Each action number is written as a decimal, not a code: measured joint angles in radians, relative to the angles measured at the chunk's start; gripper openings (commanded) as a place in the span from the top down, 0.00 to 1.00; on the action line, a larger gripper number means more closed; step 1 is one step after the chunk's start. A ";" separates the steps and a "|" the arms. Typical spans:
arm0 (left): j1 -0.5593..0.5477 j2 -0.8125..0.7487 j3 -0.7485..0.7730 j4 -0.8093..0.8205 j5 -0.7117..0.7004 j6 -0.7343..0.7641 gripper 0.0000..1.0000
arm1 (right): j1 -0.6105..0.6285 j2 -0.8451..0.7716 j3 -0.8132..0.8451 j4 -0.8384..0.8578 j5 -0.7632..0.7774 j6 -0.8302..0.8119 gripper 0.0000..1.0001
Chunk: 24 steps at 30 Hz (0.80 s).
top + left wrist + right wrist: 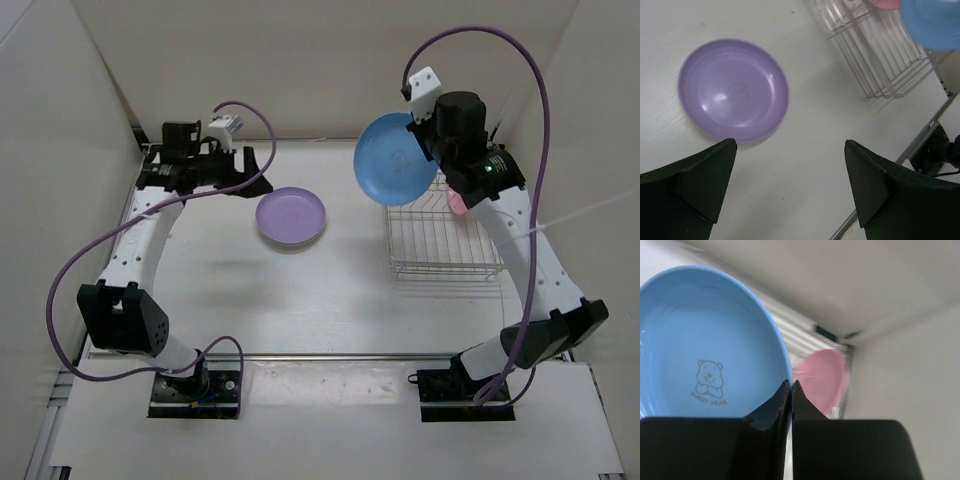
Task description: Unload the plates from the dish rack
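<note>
Right, you've got the right gripper (pixel 791 385) clamped on the rim of the blue plate (pixel 395 158), held above the dish rack (pixel 440 240) where the pink plate (pixel 822 377) stands. Next move, I'd say: swing it left and hand it to your left gripper near the purple plate (pixel 291 216). Your left gripper (pixel 789 144) hovers there, jaws apart.

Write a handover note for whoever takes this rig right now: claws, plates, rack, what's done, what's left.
Right claw: shut on the blue plate at its rim, held up by the far left corner of the rack.
Left claw: open, empty, over the table near the purple plate.
Done: purple plate lies flat on the table, left of the rack.
In the rack: pink plate, upright at the far side.
Left: set blue down, then unload pink. No cream plate shows in any view.
</note>
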State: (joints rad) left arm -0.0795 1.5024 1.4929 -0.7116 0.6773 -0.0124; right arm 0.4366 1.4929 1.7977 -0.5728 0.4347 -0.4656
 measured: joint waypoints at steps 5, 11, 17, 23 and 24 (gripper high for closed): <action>-0.143 0.062 0.117 0.033 -0.007 -0.008 0.00 | 0.001 -0.041 -0.062 -0.080 -0.271 0.127 1.00; -0.267 0.148 0.225 0.066 -0.048 -0.033 0.00 | 0.003 -0.013 -0.062 -0.121 -0.451 0.198 1.00; -0.326 0.232 0.240 0.069 -0.108 -0.052 0.12 | 0.003 -0.010 -0.049 -0.134 -0.515 0.226 1.00; -0.335 0.274 0.256 0.065 -0.140 -0.067 0.36 | 0.003 -0.005 -0.045 -0.134 -0.521 0.235 1.00; -0.335 0.276 0.263 0.066 -0.142 -0.073 0.38 | 0.003 -0.003 -0.045 -0.134 -0.520 0.237 1.00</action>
State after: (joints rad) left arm -0.4145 1.7786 1.7557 -0.6460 0.5350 -0.0856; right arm 0.4400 1.4899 1.7523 -0.7067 -0.0853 -0.2287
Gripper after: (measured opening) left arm 0.694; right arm 0.008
